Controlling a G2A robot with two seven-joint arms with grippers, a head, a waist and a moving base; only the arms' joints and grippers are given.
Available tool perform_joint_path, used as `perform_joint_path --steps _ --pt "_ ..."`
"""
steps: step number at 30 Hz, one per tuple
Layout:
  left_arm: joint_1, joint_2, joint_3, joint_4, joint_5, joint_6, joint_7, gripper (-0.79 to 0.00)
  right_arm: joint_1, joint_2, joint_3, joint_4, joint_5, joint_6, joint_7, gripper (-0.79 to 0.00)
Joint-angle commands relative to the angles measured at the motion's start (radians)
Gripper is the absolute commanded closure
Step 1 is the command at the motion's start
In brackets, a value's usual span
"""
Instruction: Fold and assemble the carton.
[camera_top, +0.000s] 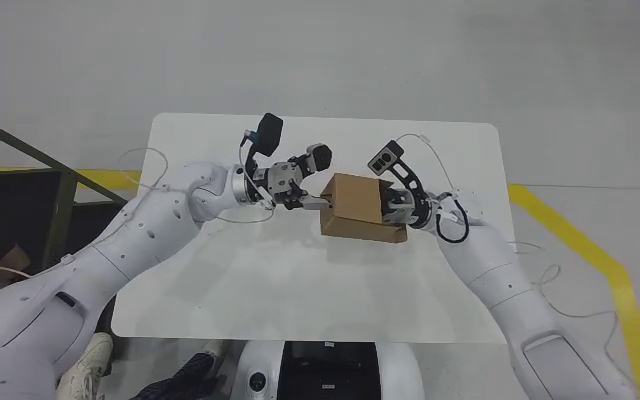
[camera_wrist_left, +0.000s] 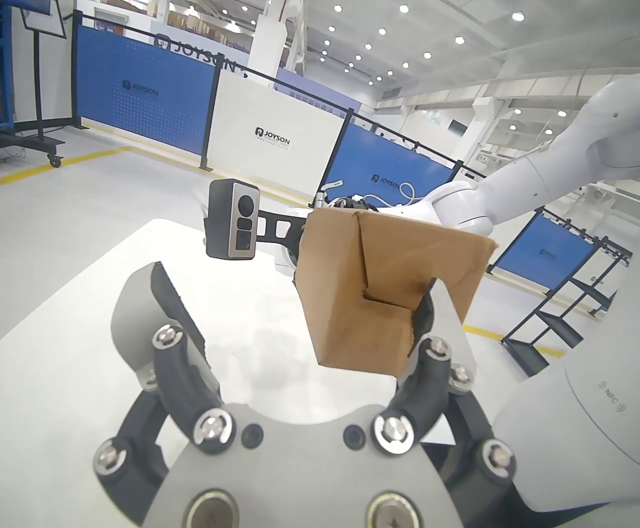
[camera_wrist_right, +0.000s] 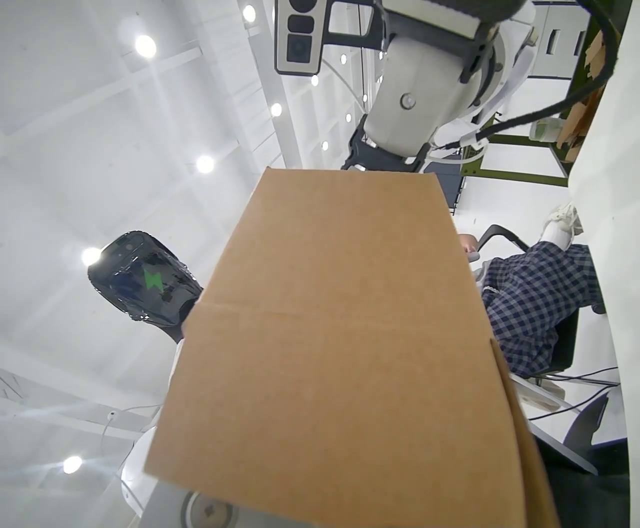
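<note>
White table (camera_top: 200, 290), bright hall (camera_wrist_left: 90, 180) (blue partitions (camera_wrist_left: 150, 105)); left pincer (camera_wrist_left: 299, 279) spread at the carton (camera_wrist_left: 345, 250); right pincer (camera_top: 388, 212): shut, holding the carton.

Bright, even overhead light is filling the hall. Round ceiling lamps (camera_wrist_right: 145, 46) are flaring into white halos in the right wrist view, and rows of them are glowing in the left wrist view. The white table (camera_top: 200, 290) is reflecting the light softly, and the carton (camera_top: 360, 205) is casting only a faint, soft-edged shadow. Both wrist views are bending straight lines near their edges.
</note>
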Motion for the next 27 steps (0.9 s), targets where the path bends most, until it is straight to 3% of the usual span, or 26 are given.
perform_joint_path --steps 1,18,27 --pt "0.004 -0.005 -0.008 0.003 -0.004 0.0 -0.014 -0.785 -0.001 -0.002 -0.001 -0.004 -0.005 0.001 -0.002 0.0" --pt "0.051 -0.034 -0.083 -0.005 -0.05 -0.005 -0.128 -0.785 -0.021 -0.015 0.011 -0.022 -0.037 0.009 -0.012 0.0" --pt "0.103 -0.023 -0.172 -0.036 -0.028 -0.005 -0.098 -0.785 -0.029 -0.019 0.039 0.008 -0.008 0.012 0.005 0.0"
